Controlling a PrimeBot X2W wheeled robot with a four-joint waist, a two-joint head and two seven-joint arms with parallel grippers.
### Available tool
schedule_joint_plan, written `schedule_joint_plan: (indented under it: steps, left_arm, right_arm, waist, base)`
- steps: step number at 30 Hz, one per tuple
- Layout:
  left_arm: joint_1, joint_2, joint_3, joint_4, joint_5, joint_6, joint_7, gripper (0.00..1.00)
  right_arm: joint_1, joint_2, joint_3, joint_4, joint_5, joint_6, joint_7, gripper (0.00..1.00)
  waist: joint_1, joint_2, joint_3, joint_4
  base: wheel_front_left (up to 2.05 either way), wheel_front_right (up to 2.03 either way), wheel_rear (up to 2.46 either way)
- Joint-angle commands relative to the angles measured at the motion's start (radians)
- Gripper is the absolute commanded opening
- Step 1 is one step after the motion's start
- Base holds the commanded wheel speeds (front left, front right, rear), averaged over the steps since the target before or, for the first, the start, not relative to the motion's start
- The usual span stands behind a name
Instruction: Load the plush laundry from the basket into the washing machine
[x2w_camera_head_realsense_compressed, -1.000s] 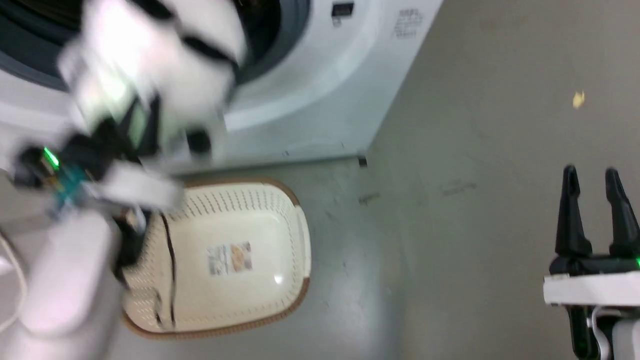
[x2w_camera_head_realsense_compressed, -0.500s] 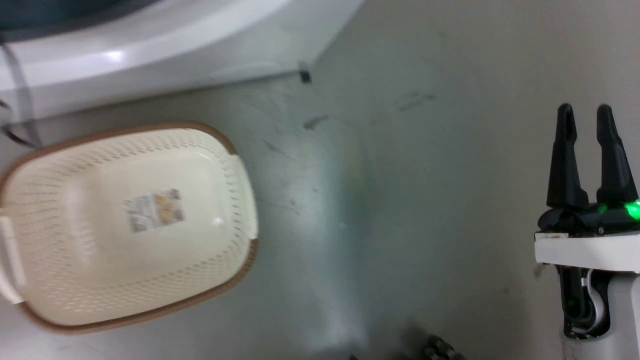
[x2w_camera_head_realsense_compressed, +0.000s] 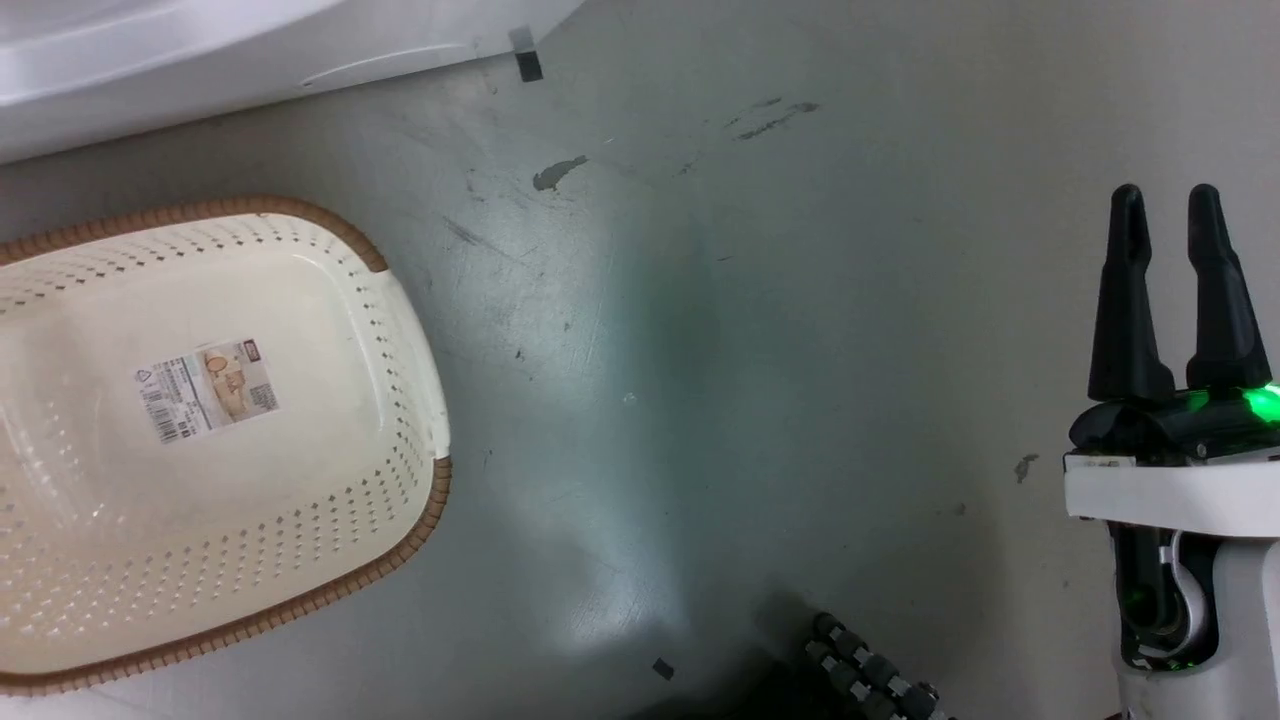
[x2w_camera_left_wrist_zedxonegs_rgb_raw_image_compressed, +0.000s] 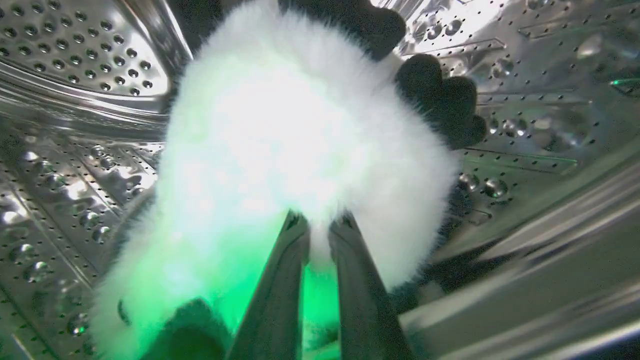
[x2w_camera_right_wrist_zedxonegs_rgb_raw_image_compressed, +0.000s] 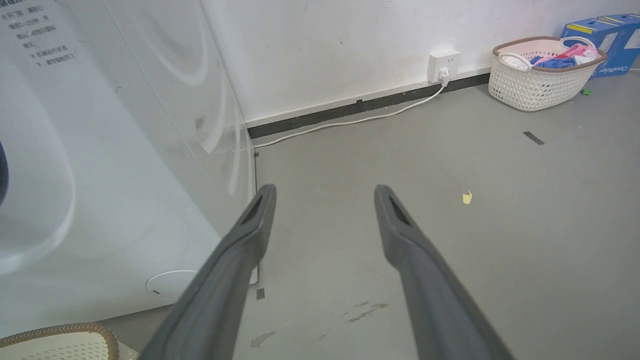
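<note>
Drum (x2w_camera_left_wrist_zedxonegs_rgb_raw_image_compressed: 75, 50) holds left jaws pinching plush laundry (x2w_camera_left_wrist_zedxonegs_rgb_raw_image_compressed: 300, 125); right jaws point forward, spread.

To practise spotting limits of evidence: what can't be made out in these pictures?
Left wrist view: left gripper tips, buried in fluffy white black-patched plush toy.
Head view: cream perforated plastic basket, cut by left edge; its label print, too small.
Right wrist view: white washing machine's printed notice, too small.
</note>
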Motion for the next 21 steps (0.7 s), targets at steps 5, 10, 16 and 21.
schedule_joint_plan:
  steps: [5, 10, 16, 21]
  left_arm:
    - [-0.021, -0.036, -0.024, 0.084, -0.005, -0.012, -0.056, 0.00]
    - [0.001, -0.071, -0.033, 0.142, -0.015, -0.008, -0.137, 1.00]
    - [0.118, -0.143, 0.023, 0.219, -0.099, 0.022, -0.301, 1.00]
    - [0.269, -0.206, 0.033, 0.259, -0.145, 0.004, -0.397, 1.00]
  right_arm:
    - [-0.020, 0.000, -0.011, -0.002, -0.018, -0.001, -0.004, 1.00]
    - [-0.009, 0.000, -0.050, -0.002, -0.054, -0.001, -0.004, 1.00]
    - [0.037, 0.000, -0.081, 0.007, -0.153, -0.001, -0.004, 1.00]
    - [0.099, 0.000, -0.110, 0.024, -0.221, -0.001, -0.004, 1.00]
  waist:
    - [-0.0002, 0.0000, -0.018, 0.027]
    - [-0.0002, 0.0000, -0.071, 0.061]
    - [-0.0002, 0.0000, -0.220, 0.126]
    - [-0.0002, 0.0000, -0.377, 0.198]
  base:
    - [0.00, 0.00, 0.00]
    - [0.00, 0.00, 0.00]
    - [0.00, 0.00, 0.00]
    - [0.00, 0.00, 0.00]
